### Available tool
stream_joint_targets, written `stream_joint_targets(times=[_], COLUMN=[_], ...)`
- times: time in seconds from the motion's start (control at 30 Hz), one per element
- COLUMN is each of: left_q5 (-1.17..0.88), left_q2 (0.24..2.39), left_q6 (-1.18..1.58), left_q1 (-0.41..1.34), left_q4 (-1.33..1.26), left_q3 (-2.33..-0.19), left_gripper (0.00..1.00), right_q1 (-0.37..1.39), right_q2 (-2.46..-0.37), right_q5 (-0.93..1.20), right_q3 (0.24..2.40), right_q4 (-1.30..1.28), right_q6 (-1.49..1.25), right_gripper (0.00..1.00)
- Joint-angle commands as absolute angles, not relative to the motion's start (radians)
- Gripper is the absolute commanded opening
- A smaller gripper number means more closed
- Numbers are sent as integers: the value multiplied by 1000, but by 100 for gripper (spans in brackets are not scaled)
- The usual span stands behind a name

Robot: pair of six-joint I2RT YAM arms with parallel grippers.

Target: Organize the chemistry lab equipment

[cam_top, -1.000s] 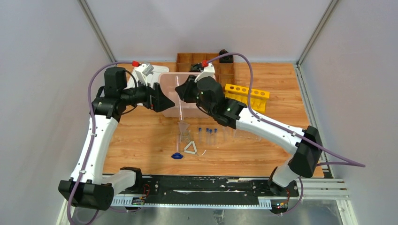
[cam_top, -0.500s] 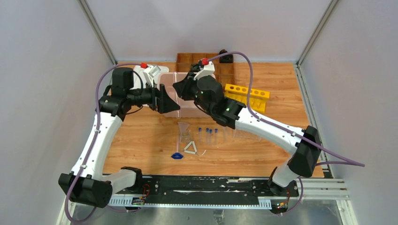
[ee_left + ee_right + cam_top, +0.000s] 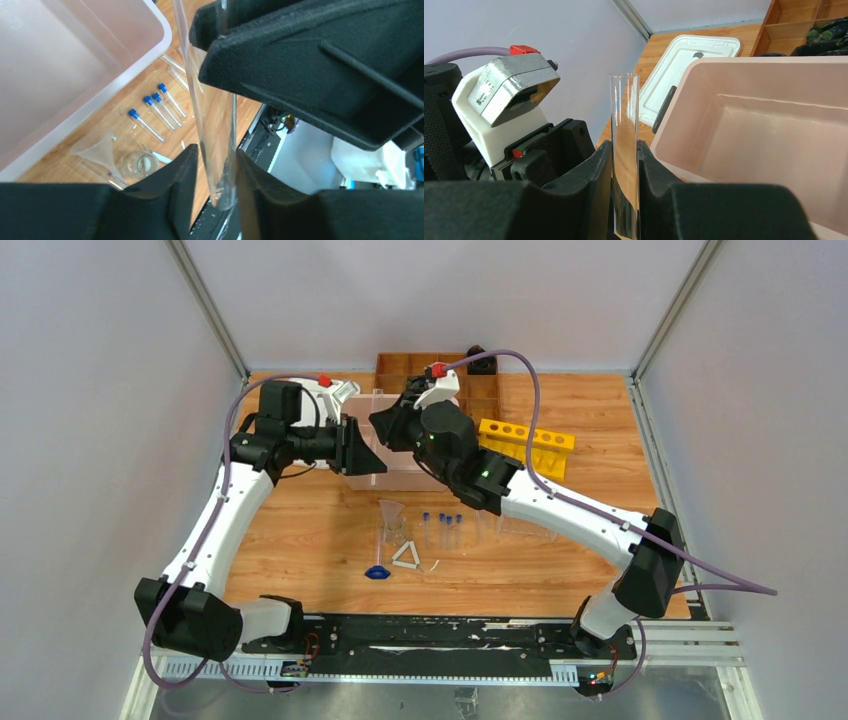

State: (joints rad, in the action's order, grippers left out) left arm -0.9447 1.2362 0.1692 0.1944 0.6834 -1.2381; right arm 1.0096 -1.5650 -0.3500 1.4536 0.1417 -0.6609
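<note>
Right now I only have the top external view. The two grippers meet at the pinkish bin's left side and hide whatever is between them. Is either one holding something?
Observer: Yes. The right wrist view shows the right gripper shut on a clear tube, its open end sticking out past the fingertips.
Reviewer: And the left gripper?
Observer: In the left wrist view, the left gripper straddles that tube near its rounded closed end. Whether it presses on it, I cannot tell.
Reviewer: Any lid around?
Observer: The right wrist view shows a white lid lying flat beside the bin.
</note>
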Motion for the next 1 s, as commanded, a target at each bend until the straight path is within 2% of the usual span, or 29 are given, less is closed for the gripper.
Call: stream_joint_targets(times=[0.0,0.07,0.1,0.17,0.2,0.23,0.33,0.4,0.53,0.6,0.73,0.83,0.97], left_q5=[-977,-975,-972,-963,-961,-953,-937,-934,-920,-918,-914,-903,-900], left_q2=[1248,1250,1249,1248,1244,1240,1231,1227,1232,1237,1234,1228,1222], left_q6=[156,148,144,133,123,114,78,58,14,2,-37,-49,-66], left_q1=[202,202,202,202,202,202,202,202,202,202,202,202,202], left_q4=[676,677,677,677,677,676,677,677,704,723,738,738,747], left_q3=[-1269,-1269,-1269,-1267,-1267,-1266,-1266,-1264,-1267,-1267,-1259,-1251,-1245], left_gripper=[31,24,20,12,9,7,0,0,0,0,0,0,0], right_q1=[1025,1023,1021,1007,993,970,898,856,832,831,828,828,820], right_q2=[-1557,-1553,-1553,-1551,-1552,-1555,-1590,-1626,-1710,-1750,-1781,-1786,-1790], right_q5=[-375,-374,-372,-362,-340,-297,-148,-34,152,195,230,242,249], right_q3=[1446,1446,1453,1479,1496,1516,1596,1659,1813,1880,1920,1927,1942], right_q4=[181,168,143,69,22,-33,-189,-264,-395,-455,-497,-497,-501], right_q6=[-658,-655,-657,-671,-694,-715,-748,-738,-689,-657,-635,-635,-635], right_gripper=[0,3,10,33,50,56,64,73,80,80,61,53,47])
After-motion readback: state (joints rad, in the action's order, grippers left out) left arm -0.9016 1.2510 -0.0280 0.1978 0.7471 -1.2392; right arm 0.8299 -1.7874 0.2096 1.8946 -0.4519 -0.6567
